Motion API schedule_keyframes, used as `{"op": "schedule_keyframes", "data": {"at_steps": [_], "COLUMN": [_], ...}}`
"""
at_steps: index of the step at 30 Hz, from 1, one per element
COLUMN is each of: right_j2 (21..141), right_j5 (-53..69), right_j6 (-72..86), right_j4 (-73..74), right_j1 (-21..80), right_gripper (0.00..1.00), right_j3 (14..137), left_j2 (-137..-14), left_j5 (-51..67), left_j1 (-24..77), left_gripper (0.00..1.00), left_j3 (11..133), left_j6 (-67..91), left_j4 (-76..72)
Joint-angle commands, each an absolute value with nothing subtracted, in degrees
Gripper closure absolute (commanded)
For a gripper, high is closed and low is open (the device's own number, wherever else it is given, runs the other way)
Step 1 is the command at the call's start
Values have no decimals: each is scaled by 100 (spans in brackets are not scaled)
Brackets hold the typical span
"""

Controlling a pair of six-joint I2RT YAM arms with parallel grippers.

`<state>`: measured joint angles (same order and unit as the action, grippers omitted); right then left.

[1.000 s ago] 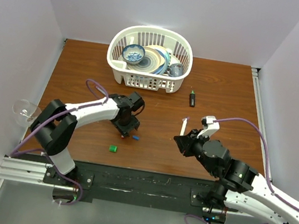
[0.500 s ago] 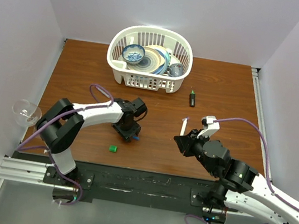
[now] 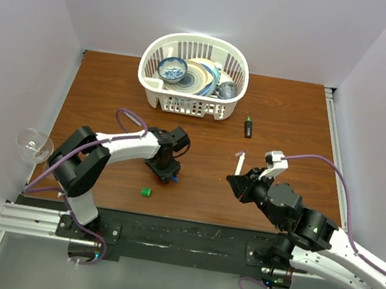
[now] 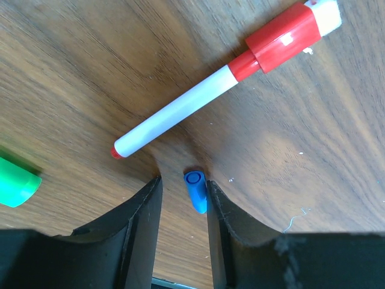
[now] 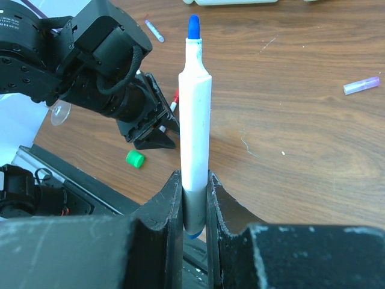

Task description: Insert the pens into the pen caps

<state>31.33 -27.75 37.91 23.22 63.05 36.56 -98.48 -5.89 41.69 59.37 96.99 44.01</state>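
Left claw point(image 4: 183, 182) stands partly open over the desk point(image 4: 90, 60), with the blue cap point(image 4: 195, 192) lying between its fingertips, close against one of them. Closing off-centre could squirt the tiny cap out or tip it. Right claw point(image 5: 194, 180) is clamped on the blue-tipped white pen point(image 5: 195, 120), which juts far beyond its fingertips; gripped that low, it may pivot during insertion.

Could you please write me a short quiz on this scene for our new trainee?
1. True or false: the right hand grips a white pen with a blue tip.
2. Which colour of cap lies between the fingers of the left hand? A red, B blue, C green.
3. Fill in: the green cap lies loose on the ____.
Key: 1 true; 2 B, the blue cap; 3 table.
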Motion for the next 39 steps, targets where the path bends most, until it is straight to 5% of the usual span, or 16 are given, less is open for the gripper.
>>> {"op": "schedule_keyframes", "data": {"at_steps": [1, 20, 28, 39], "right_j2": [3067, 2743, 2821, 3014], "right_j5": [-2865, -2883, -2751, -2488], "right_j6": [3779, 3858, 3867, 3876], "right_j4": [2294, 2443, 2426, 2251], "right_j1": [6319, 6319, 6328, 6319], "right_gripper": [100, 100, 100, 100], "right_j3": [3630, 3586, 3577, 3507], "left_j2": [-9975, -10230, -10073, -9099], "left_j5": [-747, -949, -1064, -1714], "left_j1": [4210, 4359, 4386, 4474], "left_gripper": [60, 73, 100, 100], "left_j3": [6126, 6372, 6188, 6381], "left_j6": [9809, 9563, 9387, 8728], "left_j4": [4456, 4553, 4369, 4421]}}
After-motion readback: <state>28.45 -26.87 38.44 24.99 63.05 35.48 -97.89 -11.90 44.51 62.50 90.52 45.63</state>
